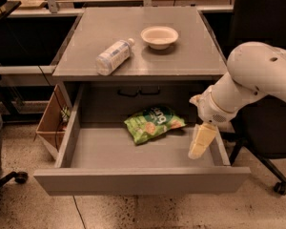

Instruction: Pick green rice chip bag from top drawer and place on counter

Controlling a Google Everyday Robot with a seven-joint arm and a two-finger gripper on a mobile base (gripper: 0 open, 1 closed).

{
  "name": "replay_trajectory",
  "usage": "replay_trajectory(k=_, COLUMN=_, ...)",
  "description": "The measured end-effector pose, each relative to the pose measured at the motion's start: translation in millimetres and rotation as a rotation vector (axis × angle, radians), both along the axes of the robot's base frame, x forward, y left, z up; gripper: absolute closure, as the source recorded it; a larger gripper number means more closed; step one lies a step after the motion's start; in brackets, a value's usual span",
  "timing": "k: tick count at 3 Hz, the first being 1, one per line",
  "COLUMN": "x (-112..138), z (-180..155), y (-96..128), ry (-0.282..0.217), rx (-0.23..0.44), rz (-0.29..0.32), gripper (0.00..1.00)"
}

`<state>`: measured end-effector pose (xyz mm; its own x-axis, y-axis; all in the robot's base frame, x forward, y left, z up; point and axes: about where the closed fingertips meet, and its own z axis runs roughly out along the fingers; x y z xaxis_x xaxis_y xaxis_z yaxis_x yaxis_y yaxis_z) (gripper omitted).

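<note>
The green rice chip bag lies flat on the floor of the open top drawer, right of its middle and towards the back. My gripper hangs at the end of the white arm over the drawer's right side, pointing down. It is to the right of the bag and a little nearer the front, apart from it. The grey counter lies above the drawer.
A clear plastic bottle lies on its side on the counter's left. A pale bowl stands at the counter's back middle. A cardboard box sits left of the cabinet. A black chair stands at the right.
</note>
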<state>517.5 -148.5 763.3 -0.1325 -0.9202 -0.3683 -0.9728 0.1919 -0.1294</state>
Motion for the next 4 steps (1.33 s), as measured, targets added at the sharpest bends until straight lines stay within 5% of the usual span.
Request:
replay_trajectory(k=2, x=12.7, z=-9.5, y=10.7, ry=-0.006, rx=0.049, rz=-0.017, gripper=0.0)
replay_trajectory(k=4, x=61.5, z=-40.6, y=34.3, ry=0.006, rx=0.162, rz=-0.072, gripper=0.0)
